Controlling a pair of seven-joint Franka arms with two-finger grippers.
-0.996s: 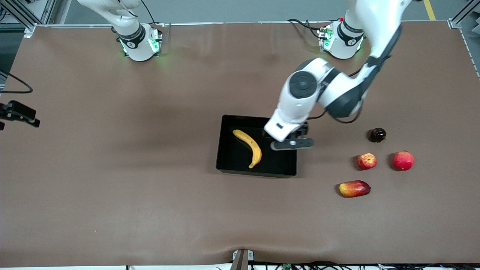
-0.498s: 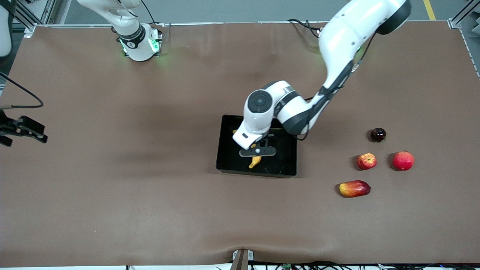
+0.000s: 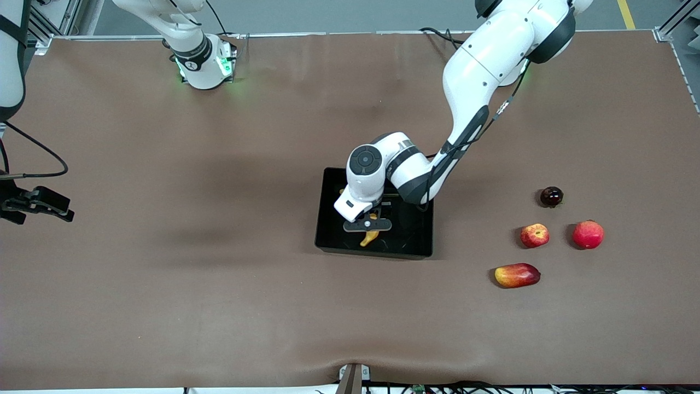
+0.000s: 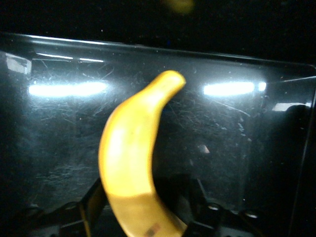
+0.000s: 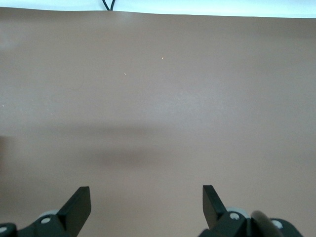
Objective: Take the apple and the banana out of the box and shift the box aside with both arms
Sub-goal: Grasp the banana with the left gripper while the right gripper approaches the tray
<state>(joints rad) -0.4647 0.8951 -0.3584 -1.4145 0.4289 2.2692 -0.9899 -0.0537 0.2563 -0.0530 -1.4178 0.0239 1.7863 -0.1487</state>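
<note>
Black tray (image 3: 415, 241): table centre, landmark. Banana (image 3: 369, 236) in tray, between fingers (image 4: 91, 207) of left gripper (image 3: 367, 225), which is lowered into tray; fingers flank banana, contact not discernible. Small apple (image 3: 534, 235): on table, toward left arm's end from tray. Right gripper (image 5: 145, 205): well apart from tray, over bare table, fingers wide, empty.
</note>
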